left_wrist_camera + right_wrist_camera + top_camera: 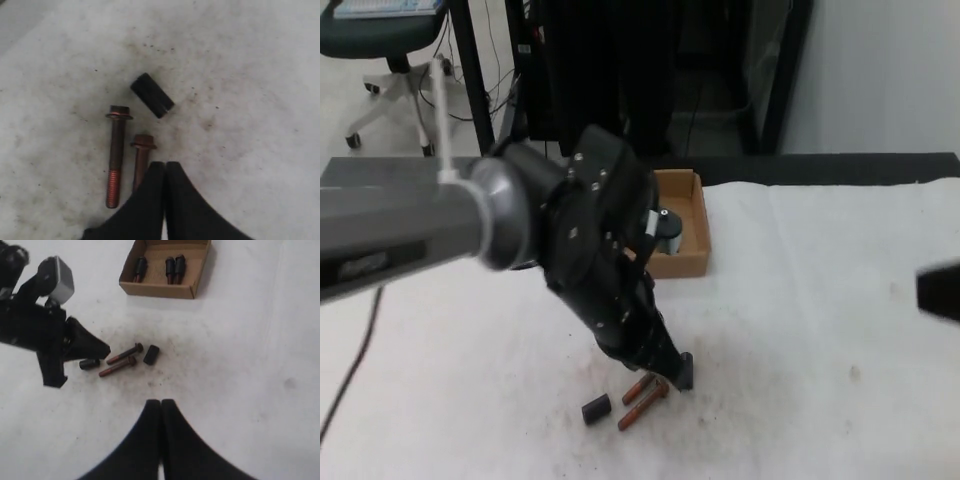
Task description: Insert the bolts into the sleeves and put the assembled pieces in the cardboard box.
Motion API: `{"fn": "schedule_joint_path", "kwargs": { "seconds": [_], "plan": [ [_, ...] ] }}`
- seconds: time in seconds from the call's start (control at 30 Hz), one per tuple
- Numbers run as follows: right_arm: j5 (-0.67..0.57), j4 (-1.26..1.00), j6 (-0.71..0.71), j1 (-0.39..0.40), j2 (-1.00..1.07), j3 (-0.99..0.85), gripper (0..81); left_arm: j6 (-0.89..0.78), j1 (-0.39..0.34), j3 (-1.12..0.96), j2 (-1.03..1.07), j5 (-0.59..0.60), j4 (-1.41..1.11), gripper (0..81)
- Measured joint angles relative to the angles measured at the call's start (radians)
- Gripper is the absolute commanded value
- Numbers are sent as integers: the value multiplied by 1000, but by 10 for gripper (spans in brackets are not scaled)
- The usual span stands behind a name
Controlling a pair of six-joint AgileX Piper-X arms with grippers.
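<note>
Well past halfway, to judge by the count. Lying in the cardboard box (pixel 156 289) at the far side of the worktop (pixel 820 380): three assembled pieces (pixel 170 269), each a dark sleeve over a reddish shank, two close together and one apart from them.

Loose on the near worktop, well apart from the box: one bolt (pixel 117 155) in full sight and a second bolt (pixel 141 157) just beside it, its shank partly hidden under the left jaws. Not touching each other, as far as can be told. Just beyond the two heads, a sleeve (pixel 152 95), lying on its side at a slant and touching neither bolt. On the other side of the bolts, a second sleeve (pixel 90 363), just beside the tip of the left jaws.

Left arm (pixel 570 230) stretched across from the left, with its jaws low over the worktop next to the bolts. Tips pressed together, clenched on nothing. Right jaws likewise clenched and empty, held well apart from the parts.

Nothing mated among the loose parts, nothing lifted. Left to do, by this reckoning: two more assemblies (two bolts, two sleeves, so the numbers match), then both carried over to the box. Needed first: jaws released before any pick.
</note>
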Motion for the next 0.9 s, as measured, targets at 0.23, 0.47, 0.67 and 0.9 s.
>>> {"fn": "schedule_joint_path", "kwargs": {
  "seconds": [0.23, 0.47, 0.67, 0.9],
  "plan": [
    [0, 94, 6, 0, -65, 60, 3, 35, 0, -81, 61, -41, 22, 220],
    [-19, 101, 7, 0, -86, 65, 3, 75, 0, -161, 128, -98, 33, 291],
    [-22, 101, 7, 0, -89, 65, 3, 81, 0, -165, 196, -141, 104, 291],
    [-22, 101, 7, 0, -89, 65, 3, 81, 21, -167, 196, -188, 118, 291]
  ]
}}
